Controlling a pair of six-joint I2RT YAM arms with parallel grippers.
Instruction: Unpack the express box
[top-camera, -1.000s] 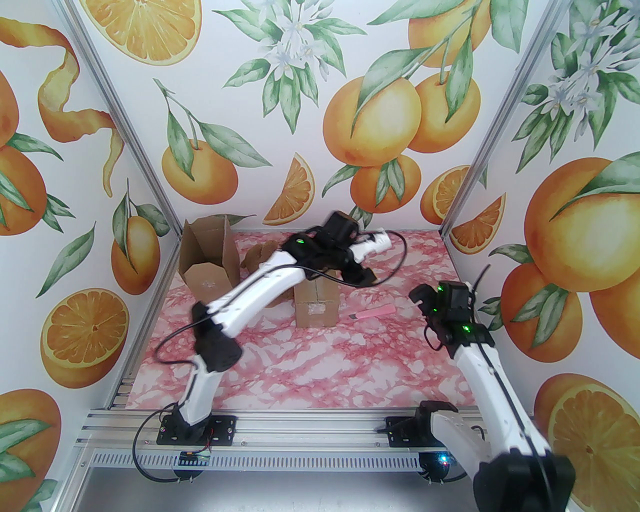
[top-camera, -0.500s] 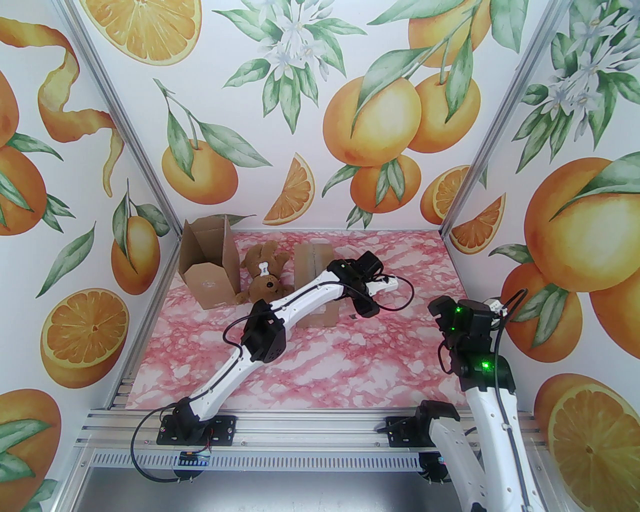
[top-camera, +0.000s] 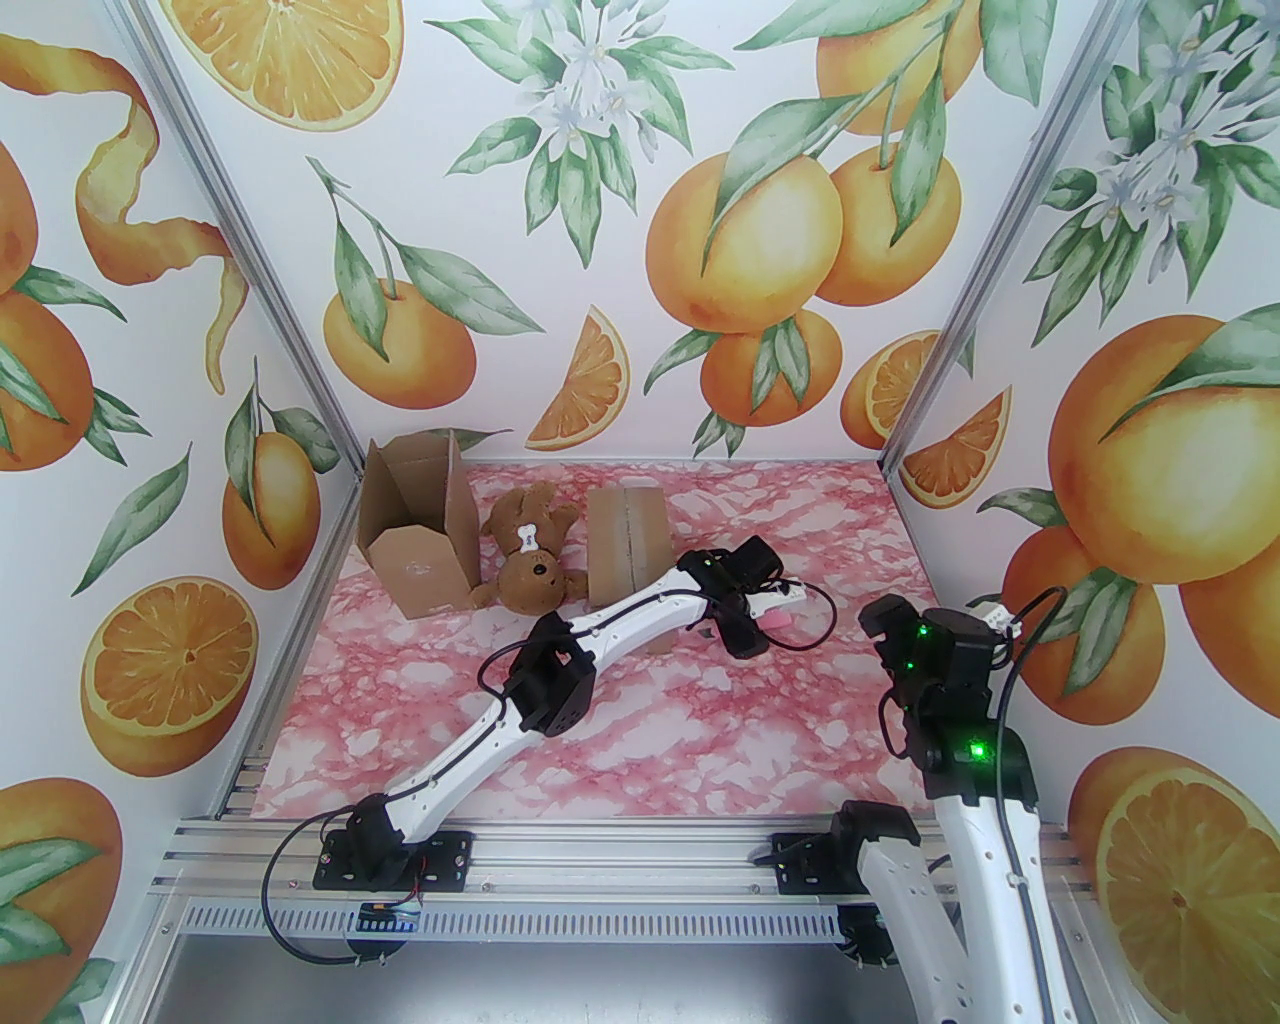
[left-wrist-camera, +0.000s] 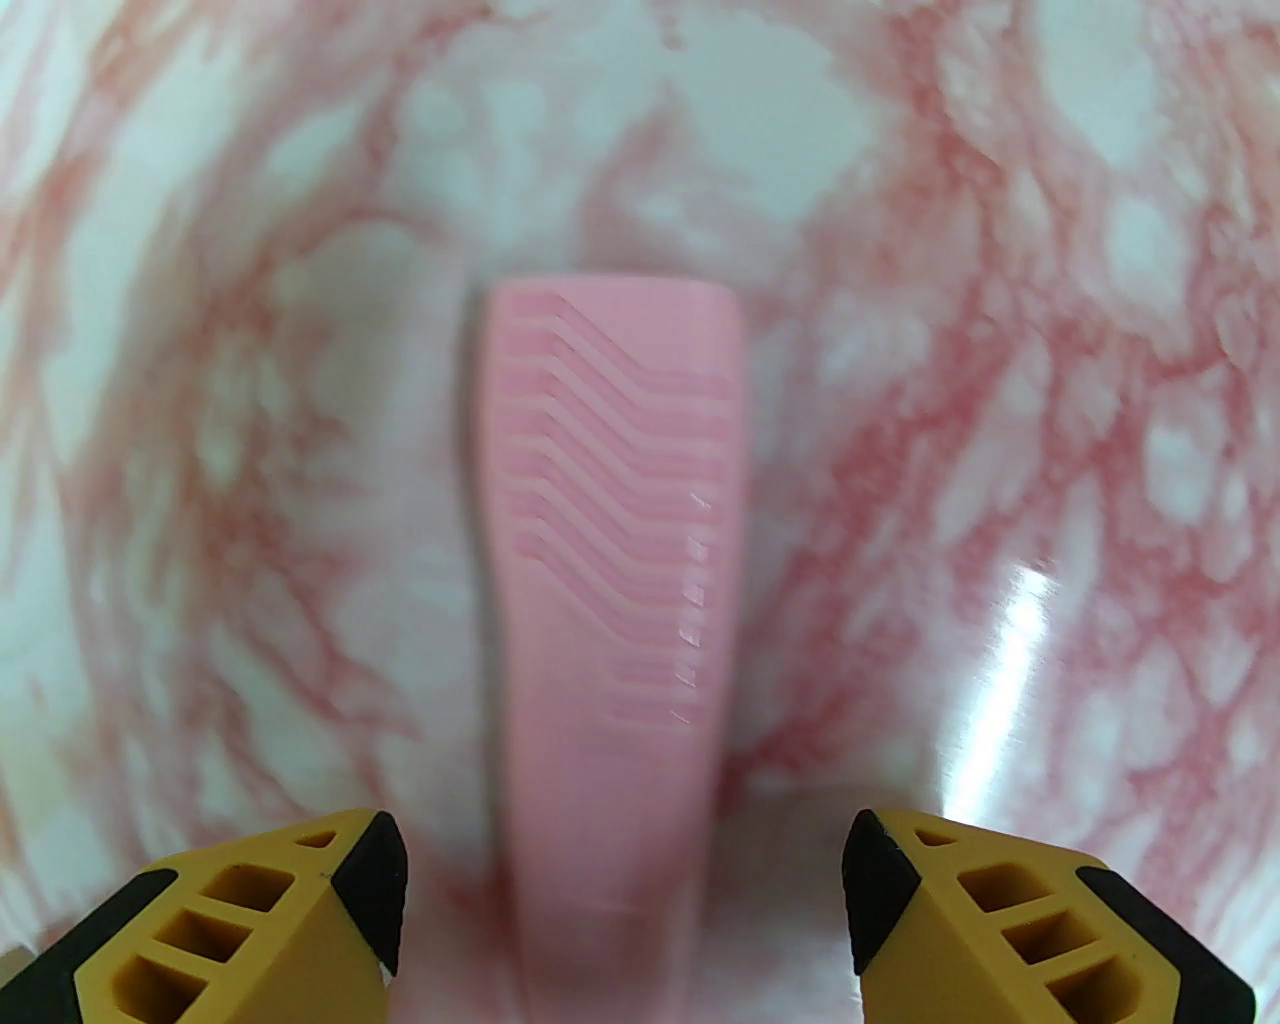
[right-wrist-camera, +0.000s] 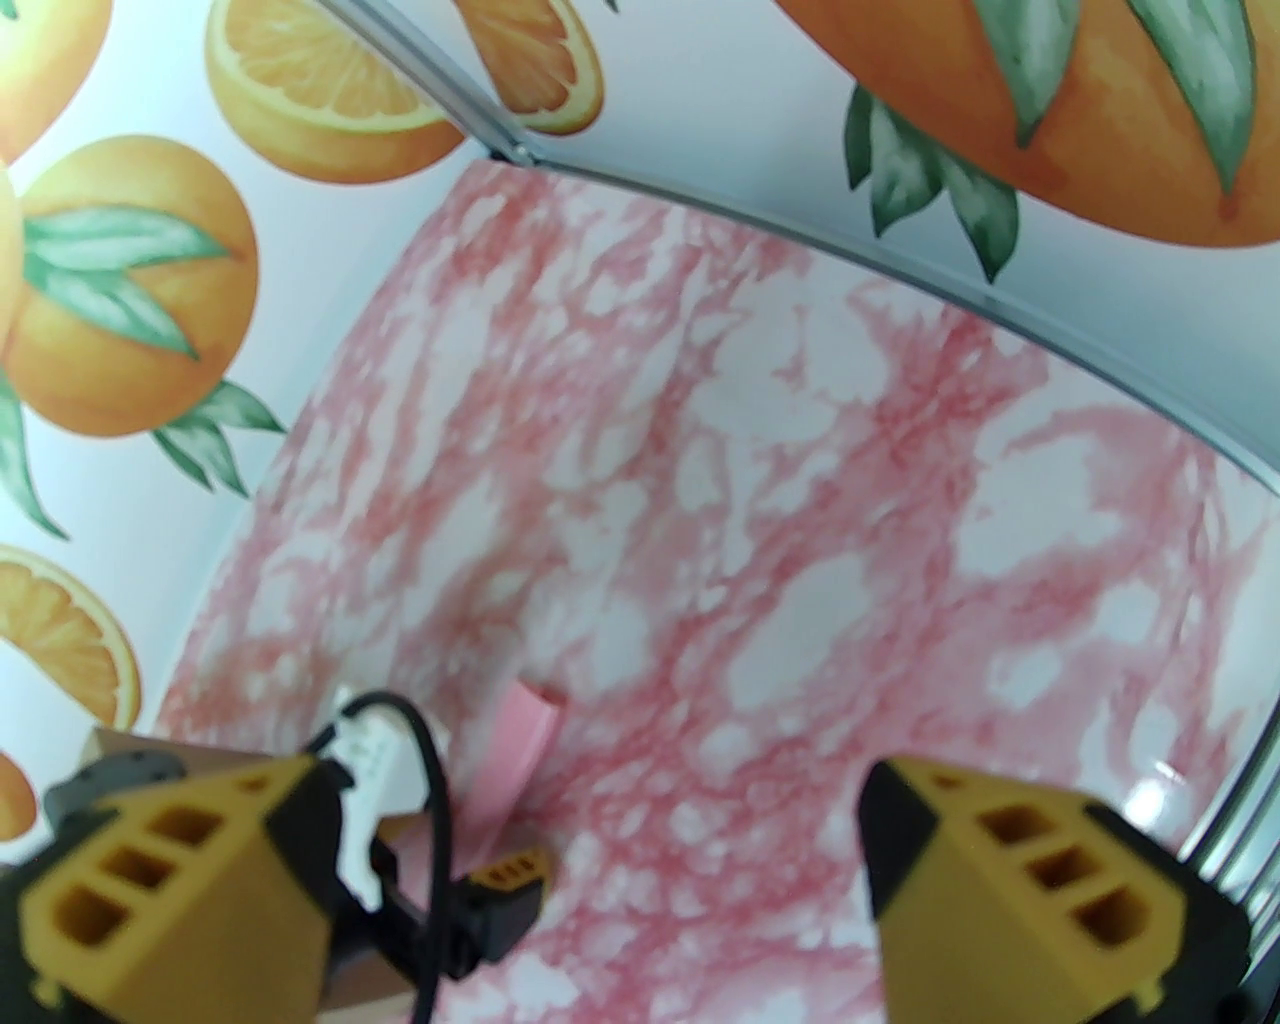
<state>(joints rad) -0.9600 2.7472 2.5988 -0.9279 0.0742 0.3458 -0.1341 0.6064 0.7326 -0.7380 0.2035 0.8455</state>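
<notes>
Pink ribbed plastic cutter: lay flat; long axis ran straight out between left jaws.
Left gripper: jaws spread.
Right gripper: jaws spread, empty.

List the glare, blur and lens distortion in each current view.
Left wrist: the pink cutter and marbled table look soft, with a white glare streak on the table right of the cutter; right wrist: fisheye bends the wall rail, small glare at lower right; top external: sharp and evenly lit.
</notes>
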